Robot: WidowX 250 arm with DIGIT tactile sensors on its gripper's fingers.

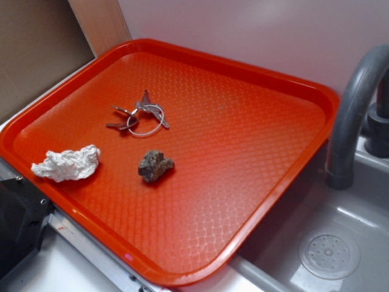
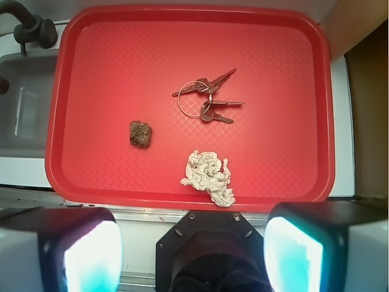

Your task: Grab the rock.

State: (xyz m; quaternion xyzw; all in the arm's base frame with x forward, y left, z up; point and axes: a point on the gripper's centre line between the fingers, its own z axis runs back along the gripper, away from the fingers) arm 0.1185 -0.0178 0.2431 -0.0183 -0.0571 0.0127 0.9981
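The rock (image 1: 155,165) (image 2: 140,134) is a small lumpy dark grey-brown stone lying near the middle of the red tray (image 1: 292,91) (image 2: 91,182). My gripper (image 2: 193,255) hangs high above the tray's near edge, well short of the rock, which lies ahead and to the left in the wrist view. Its two pale pads (image 2: 94,258) stand wide apart with nothing between them. The exterior view does not show the gripper.
A crumpled white tissue wad (image 1: 67,163) (image 2: 209,176) and a key ring with keys (image 1: 140,115) (image 2: 206,100) also lie on the tray. A grey sink (image 1: 340,243) with a curved faucet (image 1: 355,103) sits beside the tray. A wall stands behind.
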